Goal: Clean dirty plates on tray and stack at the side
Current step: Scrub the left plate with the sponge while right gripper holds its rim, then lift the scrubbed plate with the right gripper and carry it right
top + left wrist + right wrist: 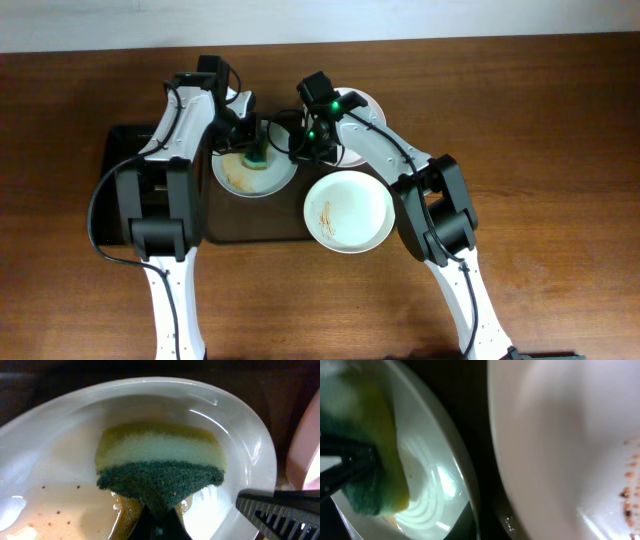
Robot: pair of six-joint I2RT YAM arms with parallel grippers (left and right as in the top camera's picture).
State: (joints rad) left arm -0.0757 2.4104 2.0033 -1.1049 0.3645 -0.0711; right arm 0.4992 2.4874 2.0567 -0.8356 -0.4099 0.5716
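Three white dirty plates lie on the dark brown tray [258,225]. My left gripper [256,138] is shut on a yellow-green sponge [258,155] and presses it into the left plate [240,178], which shows brown smears. Up close, the sponge [160,465] rests green side up in the wet plate [60,445], with the left gripper [160,527] pinching its edge. My right gripper [300,150] is shut on that plate's right rim [451,455]. The front plate [349,210] carries sauce streaks. The back plate [368,105] is mostly hidden under my right arm.
A smaller black tray [122,150] lies left of the brown tray, partly under my left arm. Both arms reach in from the front and meet over the tray's back half. Bare wooden table [540,120] surrounds the trays.
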